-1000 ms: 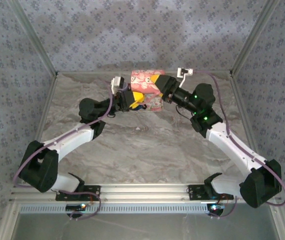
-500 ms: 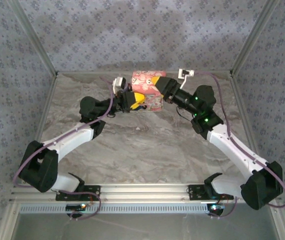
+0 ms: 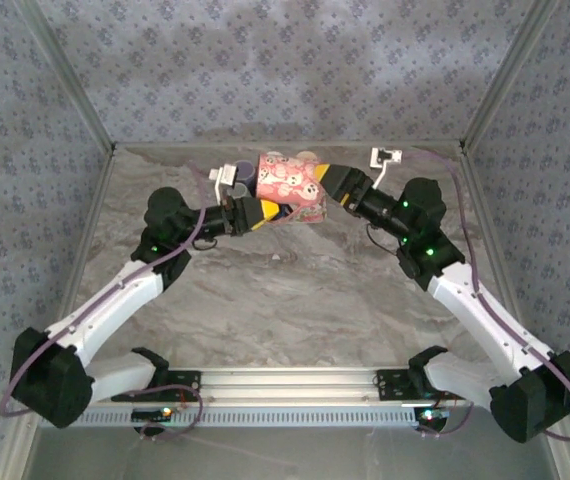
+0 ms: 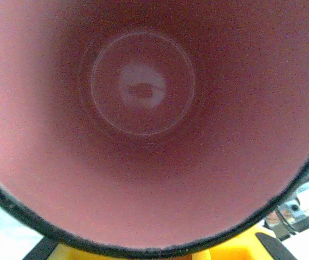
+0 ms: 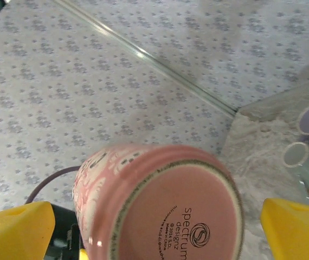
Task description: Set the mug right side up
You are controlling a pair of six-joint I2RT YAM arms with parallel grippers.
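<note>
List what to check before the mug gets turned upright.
1. Mug upright: not ok, it lies sideways.
2. Mug empty: ok, the inside looks bare.
3. Right gripper shut on mug: not ok, fingers spread wide of it.
4. Left gripper gripping mug: ok, fingers closed on it.
5. Mug lifted off the table: ok, it is held well above it.
</note>
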